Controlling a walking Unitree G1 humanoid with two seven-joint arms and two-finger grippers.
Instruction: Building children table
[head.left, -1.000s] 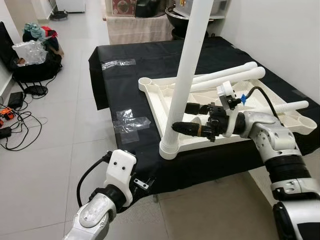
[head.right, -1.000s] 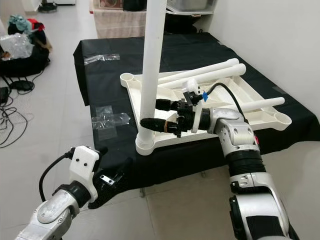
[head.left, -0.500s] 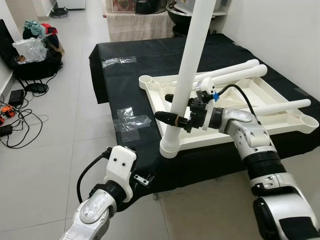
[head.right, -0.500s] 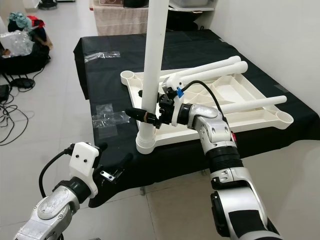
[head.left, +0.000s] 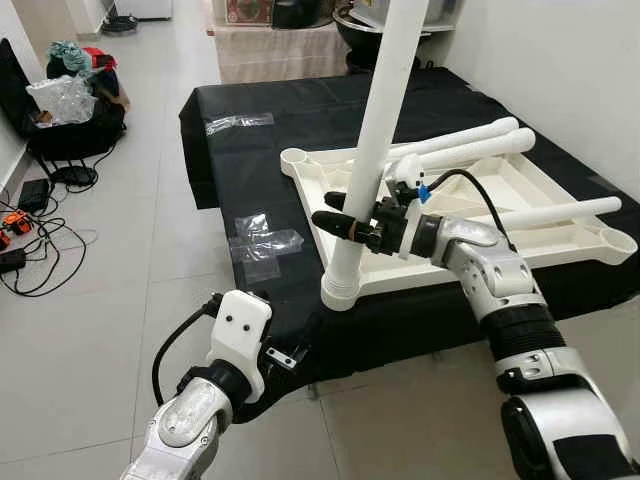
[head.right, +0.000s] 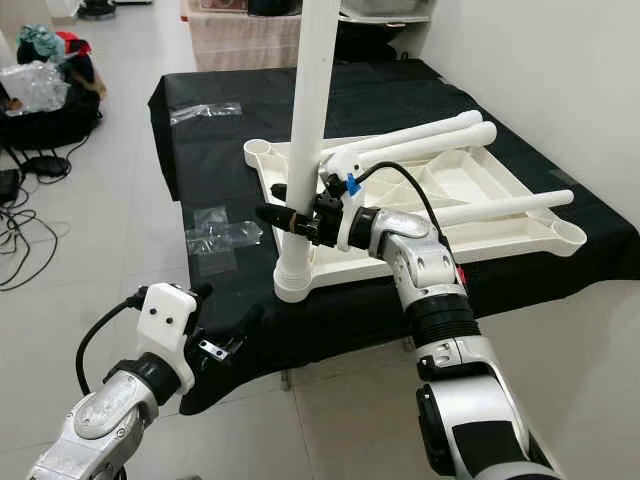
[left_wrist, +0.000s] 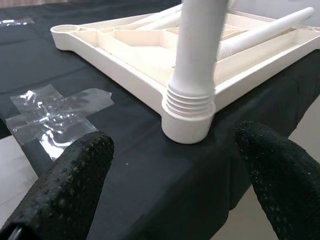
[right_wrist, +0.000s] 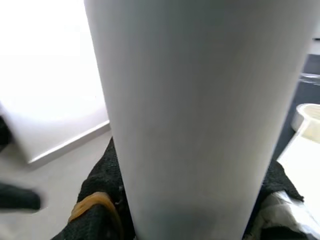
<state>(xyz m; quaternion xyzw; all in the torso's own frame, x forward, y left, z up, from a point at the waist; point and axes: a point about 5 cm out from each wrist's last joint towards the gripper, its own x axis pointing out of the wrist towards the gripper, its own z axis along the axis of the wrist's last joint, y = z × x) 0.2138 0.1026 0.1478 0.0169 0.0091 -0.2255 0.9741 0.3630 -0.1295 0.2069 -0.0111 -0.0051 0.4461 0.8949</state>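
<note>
The right end effector (head.left: 340, 222) has its two black fingers on either side of the upright white table leg (head.left: 378, 130), pinching it a little above its threaded foot. That leg stands in the near corner socket of the upturned white tabletop (head.left: 470, 215), which lies on a worktop covered in black cloth (head.left: 300, 125). Beyond the right end effector, two loose white legs (head.left: 470, 145) lie side by side across the tabletop's ribbed underside, and a third leg (head.left: 555, 212) lies along its near edge. Just left of the held leg, crumpled clear plastic wrap (head.left: 262, 243) sits on the cloth; another clear strip (head.left: 238, 124) lies farther back.

The left end effector (left_wrist: 170, 185) is held level at the worktop's near edge, its fingers (left_wrist: 75, 175) spread wide, with the leg's socket straight ahead and apart from it.

On the floor far left lie a black bag with clear plastic (head.left: 65, 110) and tangled cables (head.left: 30, 240). No writing is legible.
</note>
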